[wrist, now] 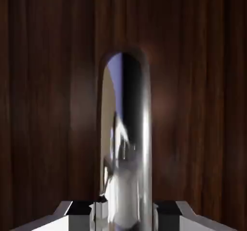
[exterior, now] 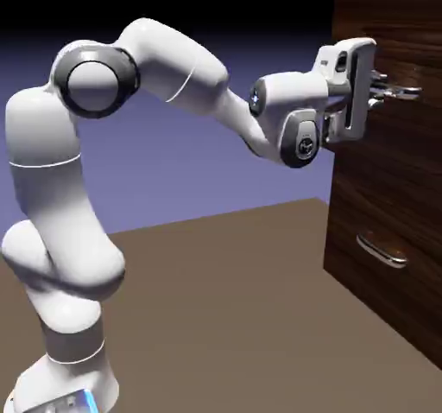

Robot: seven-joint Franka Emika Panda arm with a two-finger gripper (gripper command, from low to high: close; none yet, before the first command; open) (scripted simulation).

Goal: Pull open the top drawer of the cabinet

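Walnut-dark wood fills the exterior view's right side: we see the cabinet as a tall glossy box with streaked brown grain, rising above the arm and running out of the right edge. Its top drawer is the upper panel, carrying a slim chrome handle that stands out level from the wood. We cannot make out a gap between this panel and the rest of the front, so whether it has come out at all we cannot tell. Lower down sits the second drawer with its own chrome bow handle, untouched. The white arm rises from the lower left, bends at a grey-capped joint and reaches right, and the gripper points level at the upper handle, its fingers closed around the chrome bar. The brown table spreads below.

From the hand view we see the drawer panel close up, dark vertical-running grain across the whole picture. The chrome handle runs up the middle as a bright rounded bar mirroring the scene. At the bottom edge the two grey fingertips press against it from either side, so the jaws are clamped on the handle.
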